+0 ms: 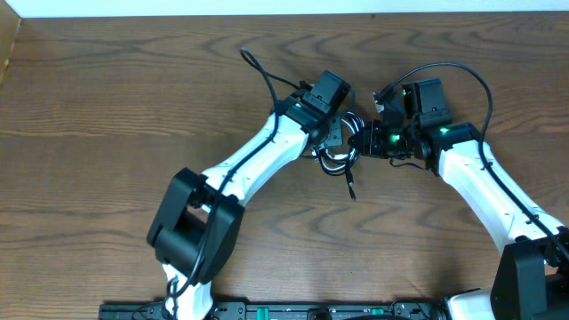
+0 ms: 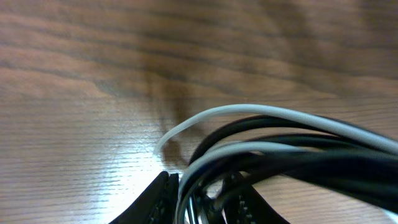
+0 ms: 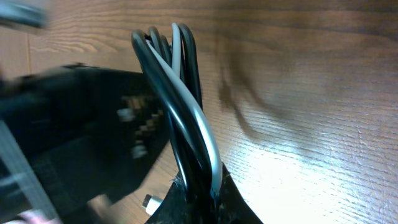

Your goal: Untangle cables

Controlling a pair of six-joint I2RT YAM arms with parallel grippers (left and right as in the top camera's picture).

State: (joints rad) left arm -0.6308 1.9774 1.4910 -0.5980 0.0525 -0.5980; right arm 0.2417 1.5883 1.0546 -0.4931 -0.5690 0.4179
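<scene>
The cables [image 1: 336,158] lie as a small tangled bundle at the table's middle, held between both grippers. A black loose end [image 1: 351,185] trails toward the front. My left gripper [image 1: 332,139] is closing on the bundle from the left. In the left wrist view its fingers [image 2: 163,198] close around a white cable [image 2: 249,111] and black cables [image 2: 298,155] that arc off to the right. My right gripper [image 1: 365,140] is shut on the same bundle from the right. The right wrist view shows its jaws clamped on upright loops of white cable [image 3: 200,121] and black cable [image 3: 155,68]. A white plug [image 3: 153,203] lies beside them.
Thick black arm cables loop up behind each wrist, one at the left [image 1: 258,69], one at the right [image 1: 453,68]. The left arm shows as a dark blurred mass [image 3: 74,137] in the right wrist view. The table's back edge [image 1: 267,11] runs along the top.
</scene>
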